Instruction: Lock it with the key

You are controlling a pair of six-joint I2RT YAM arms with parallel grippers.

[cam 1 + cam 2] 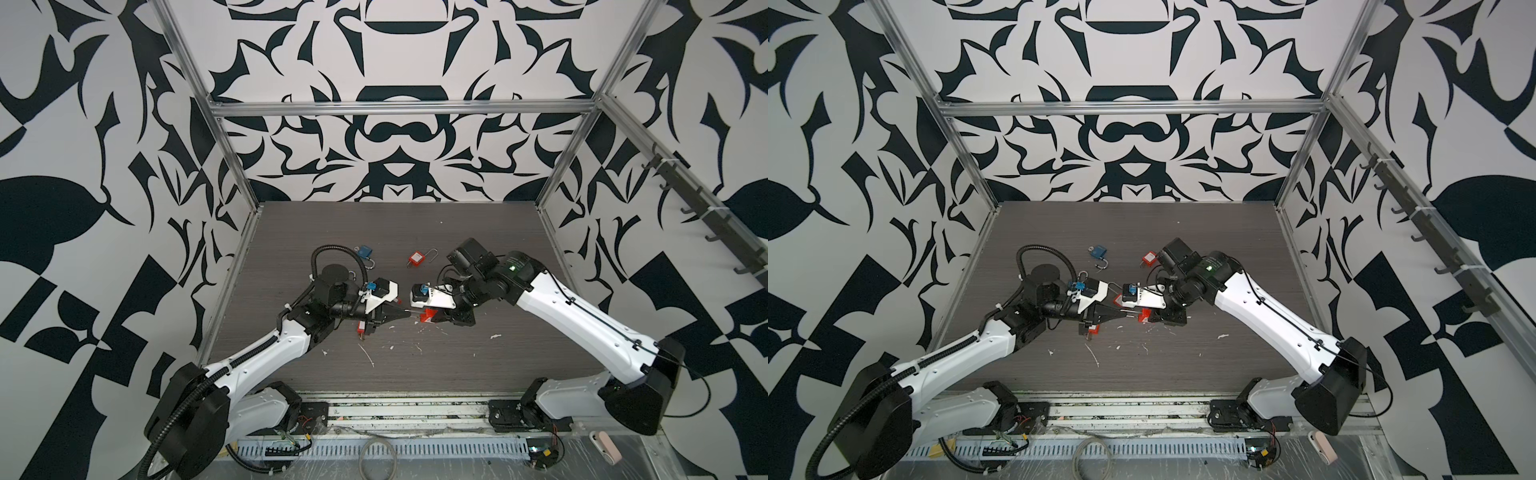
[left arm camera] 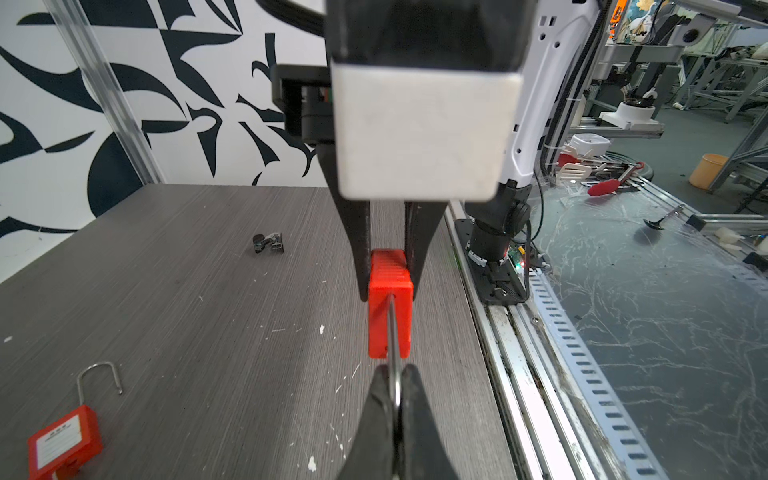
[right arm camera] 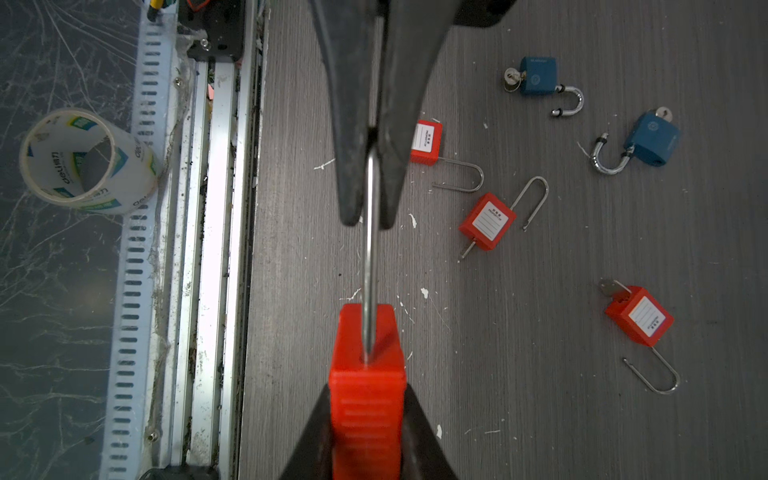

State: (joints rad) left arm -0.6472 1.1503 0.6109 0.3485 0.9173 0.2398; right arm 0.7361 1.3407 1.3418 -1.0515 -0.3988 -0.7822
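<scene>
While my two arms meet over the middle of the dark wood-grain tabletop (image 1: 415,232), I hold one red padlock (image 3: 368,374) stretched between them. My right hand (image 3: 368,386) is clamped on the ribbed plastic body, a finger pressed to each broad face, which should stop the body twisting. My left hand (image 2: 395,374) is pinched shut on the steel shackle (image 3: 371,249). Both wrist views show the shackle edge-on, as a single bright rod running from the body into my left fingertips.

Gripping the two parts separately looks meant to let me push the shackle home against a steadied body, and I judge that to be the step in hand. I cannot tell whether the free leg of the shackle sits in its hole. No key shows in this padlock, and its keyhole end is hidden inside my right hand.

The spare locks lie scattered on the tabletop, well apart from my hands:
- An open red padlock (image 3: 488,222) lies nearest.
- A third red padlock (image 3: 426,143) is partly hidden behind my left hand.
- A keyed red padlock (image 3: 640,318) has its key (image 3: 611,288) standing in it.
- A blue padlock (image 3: 538,77) and another blue padlock (image 3: 654,139) lie farther off, shackles open.

A roll of tape (image 3: 87,162) sits beyond the tabletop's edge rail
</scene>
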